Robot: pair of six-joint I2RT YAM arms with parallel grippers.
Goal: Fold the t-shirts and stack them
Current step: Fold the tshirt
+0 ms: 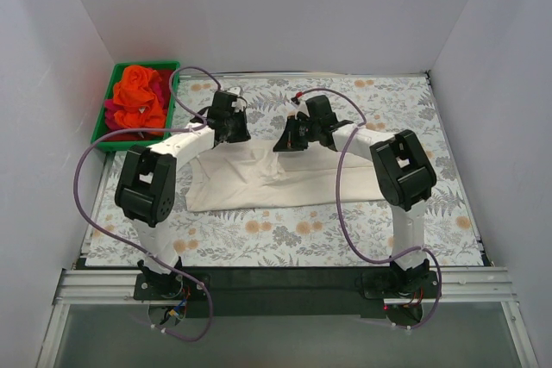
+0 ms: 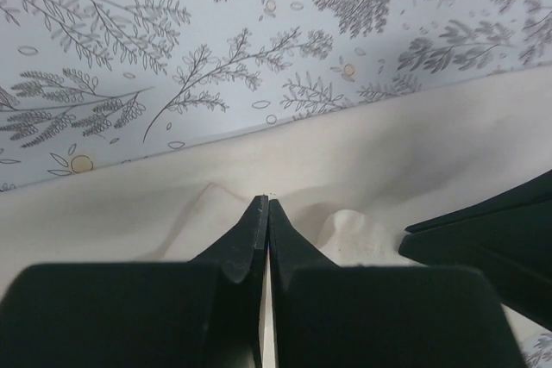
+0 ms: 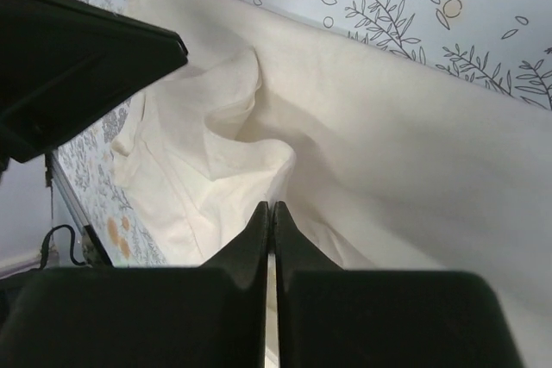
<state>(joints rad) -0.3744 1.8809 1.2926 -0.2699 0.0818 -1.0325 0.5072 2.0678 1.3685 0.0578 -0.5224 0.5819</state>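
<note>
A large cream t-shirt (image 1: pixel 259 183) lies partly folded across the middle of the floral tablecloth. Both grippers meet at its far edge. My left gripper (image 1: pixel 234 135) (image 2: pixel 264 201) is shut, and its tips are empty, above the cream cloth (image 2: pixel 388 152). My right gripper (image 1: pixel 286 140) (image 3: pixel 270 204) is shut too, on a raised fold of the same t-shirt (image 3: pixel 388 127). An orange t-shirt (image 1: pixel 140 92) and a red-magenta t-shirt (image 1: pixel 112 115) sit crumpled in a green bin at the back left.
The green bin (image 1: pixel 147 65) stands at the table's back-left corner. White walls close in the left, back and right sides. Bare floral tablecloth (image 1: pixel 405 109) shows to the right of the shirt and along its near side. Purple cables loop from both arms.
</note>
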